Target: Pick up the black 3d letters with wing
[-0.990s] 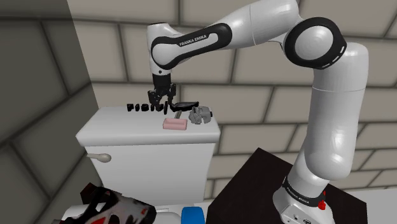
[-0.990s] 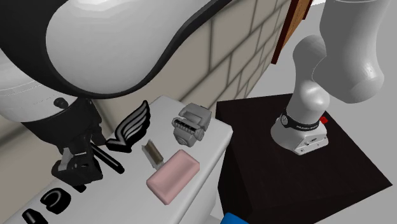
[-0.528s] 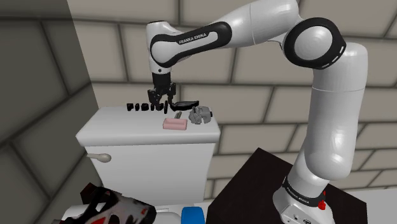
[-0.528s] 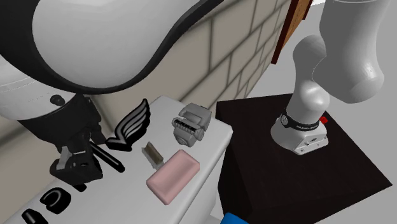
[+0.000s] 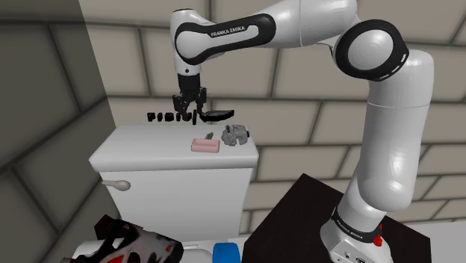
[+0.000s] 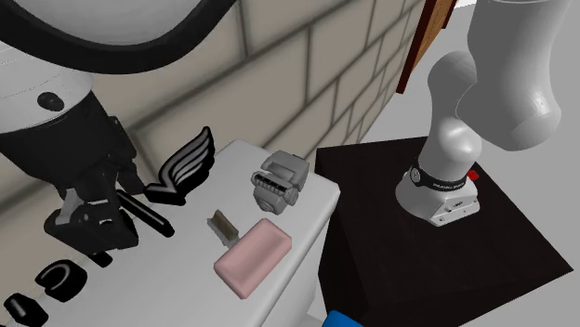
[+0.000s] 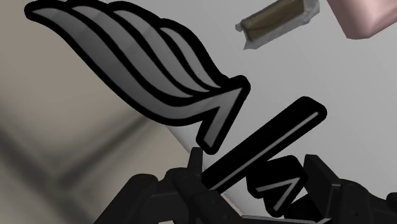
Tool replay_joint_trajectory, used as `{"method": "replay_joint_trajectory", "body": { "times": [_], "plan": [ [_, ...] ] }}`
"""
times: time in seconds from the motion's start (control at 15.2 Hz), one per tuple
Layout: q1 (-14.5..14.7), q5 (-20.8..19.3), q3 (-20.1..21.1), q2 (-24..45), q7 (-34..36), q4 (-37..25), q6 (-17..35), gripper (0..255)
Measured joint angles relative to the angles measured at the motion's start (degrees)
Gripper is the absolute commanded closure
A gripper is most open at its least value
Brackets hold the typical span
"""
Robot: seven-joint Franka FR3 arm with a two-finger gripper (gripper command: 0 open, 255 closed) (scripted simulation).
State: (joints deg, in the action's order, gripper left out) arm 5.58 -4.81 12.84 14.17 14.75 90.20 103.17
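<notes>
The black 3D letters with a grey-striped wing [image 5: 196, 116] hang level above the white toilet tank lid [image 5: 149, 146], lifted off it. My gripper [image 5: 188, 112] is shut on the middle of the piece, coming down from above. In the second exterior view the wing [image 6: 186, 163] sticks out toward the brick wall, and the round letters [image 6: 56, 279] trail off behind the gripper [image 6: 93, 218]. The wrist view has the wing [image 7: 146, 70] and a slanted bar [image 7: 267, 146] ahead of the gripper [image 7: 254, 184], whose fingers [image 7: 191, 168] clasp a letter between them.
On the lid lie a pink soap bar [image 5: 204, 145], a small grey-brown block [image 5: 210, 136] and a grey device [image 5: 236, 134]. The brick wall stands close behind. A flush handle [image 5: 116, 184] is on the tank front. The black stand [image 5: 299, 217] sits at lower right.
The gripper has risen with the winged letters, which now hang clear above the tank lid. The soap and grey device have not moved, but the block has tipped slightly.
</notes>
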Motion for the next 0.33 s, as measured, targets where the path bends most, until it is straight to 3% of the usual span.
{"method": "replay_joint_trajectory", "body": {
  "times": [0.33],
  "plan": [
    [0.13,-0.03,0.11,0.1,0.06,-3.69,-3.54,255]
  ]
}}
